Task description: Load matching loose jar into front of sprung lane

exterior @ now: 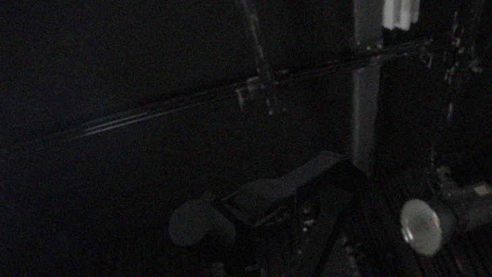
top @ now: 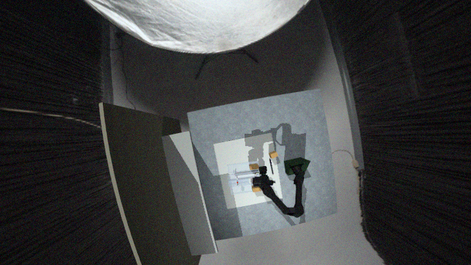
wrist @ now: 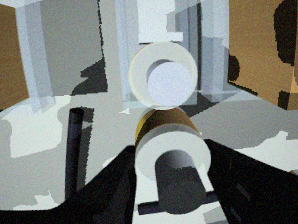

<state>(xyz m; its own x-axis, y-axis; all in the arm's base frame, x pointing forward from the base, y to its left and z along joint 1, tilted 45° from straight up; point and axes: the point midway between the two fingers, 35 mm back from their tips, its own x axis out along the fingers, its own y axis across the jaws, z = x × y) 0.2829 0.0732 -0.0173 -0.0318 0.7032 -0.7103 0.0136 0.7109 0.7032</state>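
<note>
The bent arm reaches toward 9 o'clock; its hand grips the jar just before the lane's jar. Grey tabletop, dark room.

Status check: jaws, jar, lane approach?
Gripper shut on loose jar. Jar lined up just before lane jar, contact not clear. Lane walls flank the approach; nothing between the jars.

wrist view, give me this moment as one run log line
gripper: shut on loose jar | jar in lane: just ahead, lined up | contact between jars: cannot tell | release: not yet
</note>
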